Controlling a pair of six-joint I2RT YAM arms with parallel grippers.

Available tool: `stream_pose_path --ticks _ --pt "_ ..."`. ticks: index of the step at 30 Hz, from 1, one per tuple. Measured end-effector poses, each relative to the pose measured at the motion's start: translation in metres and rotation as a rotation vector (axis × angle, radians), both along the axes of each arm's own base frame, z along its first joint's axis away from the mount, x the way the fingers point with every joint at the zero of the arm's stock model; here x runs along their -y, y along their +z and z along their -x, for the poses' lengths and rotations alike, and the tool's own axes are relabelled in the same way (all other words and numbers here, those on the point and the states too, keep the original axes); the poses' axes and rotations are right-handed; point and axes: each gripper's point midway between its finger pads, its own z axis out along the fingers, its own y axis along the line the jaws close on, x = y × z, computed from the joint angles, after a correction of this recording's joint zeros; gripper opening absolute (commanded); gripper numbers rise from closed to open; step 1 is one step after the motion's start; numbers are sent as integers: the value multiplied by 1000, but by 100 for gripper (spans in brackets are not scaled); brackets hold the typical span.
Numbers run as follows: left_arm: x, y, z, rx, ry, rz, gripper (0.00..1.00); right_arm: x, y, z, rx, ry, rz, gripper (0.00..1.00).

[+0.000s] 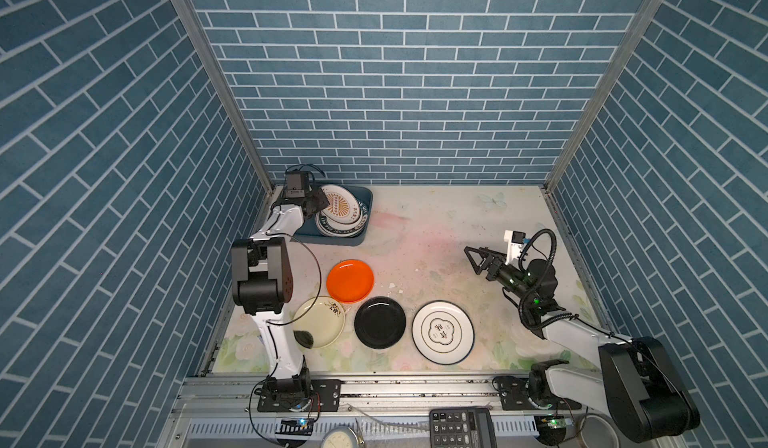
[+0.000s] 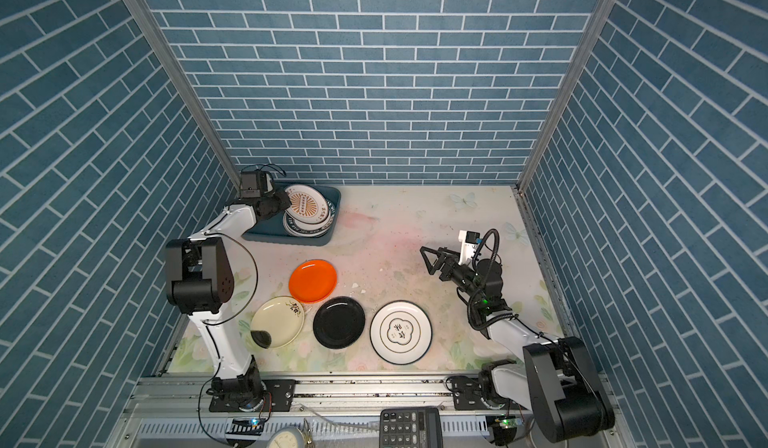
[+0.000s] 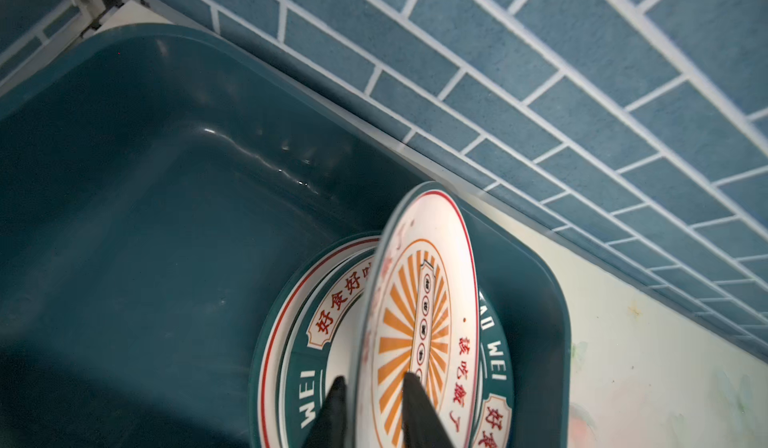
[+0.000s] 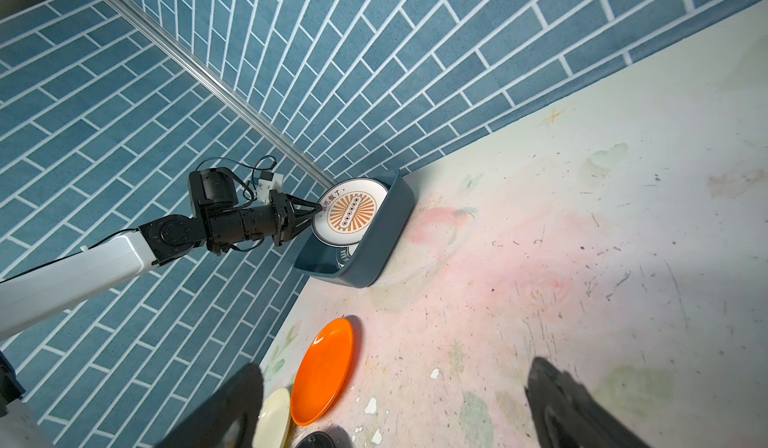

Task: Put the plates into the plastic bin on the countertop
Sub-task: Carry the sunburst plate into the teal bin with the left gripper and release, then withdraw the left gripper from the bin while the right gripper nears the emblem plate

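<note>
The dark teal plastic bin (image 1: 368, 200) (image 3: 145, 217) stands in the far left corner of the countertop (image 1: 436, 225). In it lies a stack of teal-rimmed plates (image 1: 340, 230) (image 3: 299, 354). A sunburst plate (image 1: 343, 206) (image 3: 419, 300) leans tilted on that stack. My left gripper (image 1: 326, 202) (image 3: 375, 376) straddles its rim, jaws open with a gap beside the rim. Orange (image 1: 350, 280), cream (image 1: 319, 322), black (image 1: 380, 322) and white lettered (image 1: 443, 332) plates lie near the front. My right gripper (image 1: 471, 261) (image 4: 395, 383) hovers open and empty at the right.
Blue brick walls close in the back and both sides. A grey metal rail (image 1: 395, 387) runs along the front edge. Beyond it sit a calculator (image 1: 461, 427), a white dial-faced disc (image 1: 343, 437) and a metal bowl (image 1: 598, 429). The bin's left half (image 3: 124, 279) holds no plates.
</note>
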Motion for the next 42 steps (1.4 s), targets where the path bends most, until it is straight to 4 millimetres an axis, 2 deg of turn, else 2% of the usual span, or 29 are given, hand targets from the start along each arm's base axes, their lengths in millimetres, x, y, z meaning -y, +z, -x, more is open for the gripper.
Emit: stream_pose_path --ticks 5,6,7,12,16,21,25,28,34,42 --pt "2 0 0 4 -29 -20 79 0 -8 -1 -23 0 9 99" --pt "2 0 0 3 -31 -25 97 0 -9 -2 -26 0 10 99" --pt "2 0 0 5 -41 -35 100 0 -10 -2 -30 0 11 99" --pt "5 5 4 1 -47 -128 99 0 -13 -2 -37 -1 13 99" --pt "19 31 13 33 -61 -242 100 1 -13 -3 -39 -9 16 99" --pt "31 68 28 100 -59 -288 100 2 -17 -4 -50 -20 28 99" --pt "26 82 43 128 -34 -299 100 4 -16 -4 -44 -28 33 99" --pt "31 89 53 140 -35 -317 99 5 -16 -4 -47 -40 36 99" --pt "70 118 83 200 -111 -319 99 8 -22 -4 -60 -56 66 99" --pt "95 187 135 333 -168 -287 99 22 -4 0 11 -130 111 99"
